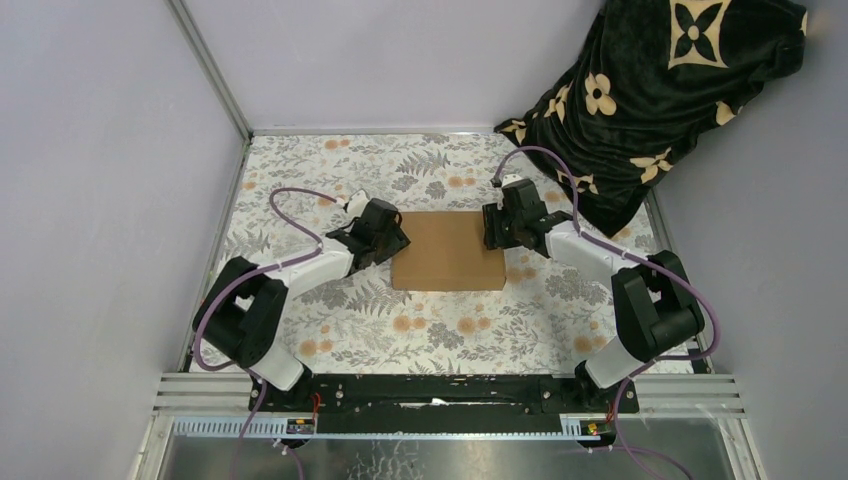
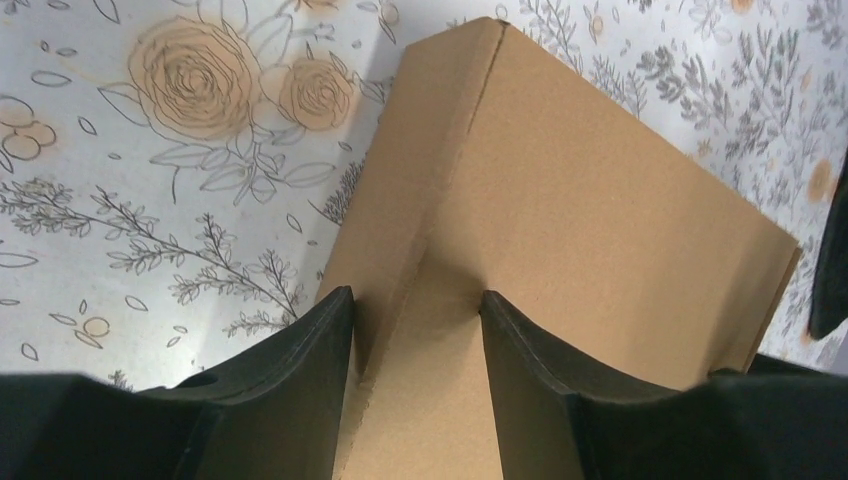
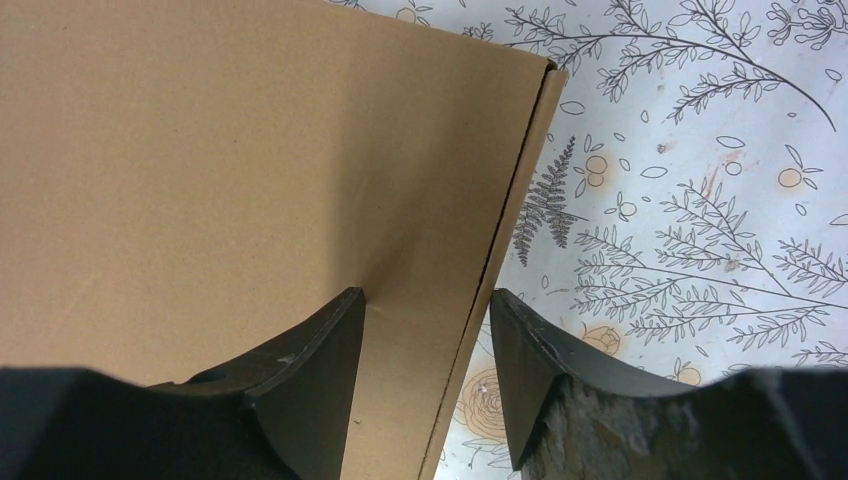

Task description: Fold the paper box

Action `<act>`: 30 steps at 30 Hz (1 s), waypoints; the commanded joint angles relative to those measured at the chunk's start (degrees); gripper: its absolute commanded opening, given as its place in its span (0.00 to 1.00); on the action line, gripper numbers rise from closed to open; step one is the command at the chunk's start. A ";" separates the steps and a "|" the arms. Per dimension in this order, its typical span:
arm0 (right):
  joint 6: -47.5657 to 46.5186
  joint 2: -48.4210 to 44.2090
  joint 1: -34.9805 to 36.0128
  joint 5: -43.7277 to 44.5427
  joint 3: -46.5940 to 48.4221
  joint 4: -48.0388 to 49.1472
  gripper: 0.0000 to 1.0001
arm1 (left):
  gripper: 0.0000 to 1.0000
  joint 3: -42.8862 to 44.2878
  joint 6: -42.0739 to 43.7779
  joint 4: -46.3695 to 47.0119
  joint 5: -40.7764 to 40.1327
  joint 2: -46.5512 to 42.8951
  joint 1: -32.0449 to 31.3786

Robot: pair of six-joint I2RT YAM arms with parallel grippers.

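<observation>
The paper box (image 1: 447, 250) lies flat and closed in the middle of the flowered table, a shallow brown cardboard rectangle. My left gripper (image 1: 395, 240) stands at its left edge. In the left wrist view (image 2: 415, 298) the jaws are apart astride that edge of the box (image 2: 600, 200), one finger by the side wall and the other on the lid. My right gripper (image 1: 490, 232) stands at the right edge. In the right wrist view (image 3: 428, 295) one finger rests on the box lid (image 3: 250, 150), which creases slightly, and the other hangs outside over the cloth with a gap.
A dark blanket with cream flowers (image 1: 660, 90) is heaped at the back right corner. Grey walls close in the left, back and right. A metal rail (image 1: 450, 390) with the arm bases runs along the near edge. The flowered cloth (image 1: 400, 330) covers the table.
</observation>
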 commanded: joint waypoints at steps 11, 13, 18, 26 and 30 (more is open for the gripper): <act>-4.85 -20.88 0.30 10.13 -2.71 4.63 1.00 | 0.98 3.13 20.08 -6.84 -4.19 -18.55 4.03; -4.48 -25.37 -0.36 15.44 -7.27 7.16 1.00 | 0.98 2.83 23.13 -6.94 -5.65 -21.24 5.74; -6.02 -37.61 -2.58 19.61 -19.33 16.37 1.00 | 0.98 -3.97 28.41 -1.61 -5.47 -31.38 8.17; -6.68 -45.82 -9.54 35.10 -35.27 30.74 1.00 | 0.98 -14.25 35.35 10.50 -16.50 -35.49 13.50; -10.72 -49.94 -10.26 35.71 -49.09 49.55 1.00 | 0.98 -19.25 36.31 19.13 -14.50 -31.65 18.26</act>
